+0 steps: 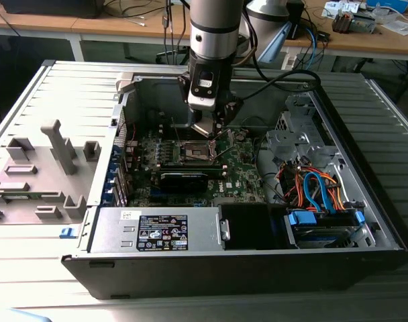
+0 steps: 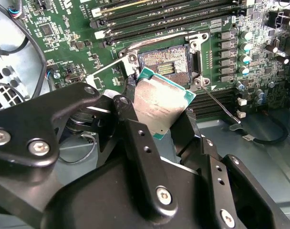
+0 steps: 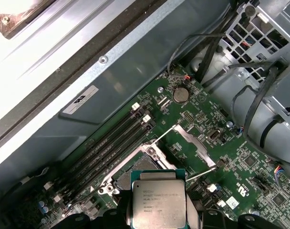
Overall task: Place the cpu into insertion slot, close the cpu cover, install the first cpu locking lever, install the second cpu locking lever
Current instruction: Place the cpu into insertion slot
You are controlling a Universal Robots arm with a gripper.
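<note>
the gripper (image 2: 160, 114) is holding the cpu (image 2: 159, 101). its two black fingers (image 2: 139, 143) are pressing on two opposite edges of the chip, so the jaws are apart only by the width of the chip. the cpu is square, so it is showing no clear long axis. it is lying flat between the fingers, and its silver-grey top is facing away from the board, toward the camera in the first wrist view (image 3: 158, 202). its green edge is pointing toward the insertion slot (image 2: 170, 61).

the chip is hanging just over the near rim of the slot and is not sitting in it; the dark centre of the slot is lying open. beside the slot, the cpu cover (image 3: 195, 145) is standing swung open, off the socket. a thin metal lever (image 2: 219, 106) is sticking out from one corner of the slot.

in the exterior view, the gripper (image 1: 207, 124) is hovering right above the slot (image 1: 194, 153). from the slot, a long black card (image 1: 184, 180) is lying at 6 o'clock, and the power supply (image 1: 157, 231) is lying farther the same way. blue and orange cables (image 1: 315, 191) are running at 4 o'clock. a grey plastic fixture (image 1: 46, 168) is standing at 9 o'clock, outside the case.
</note>
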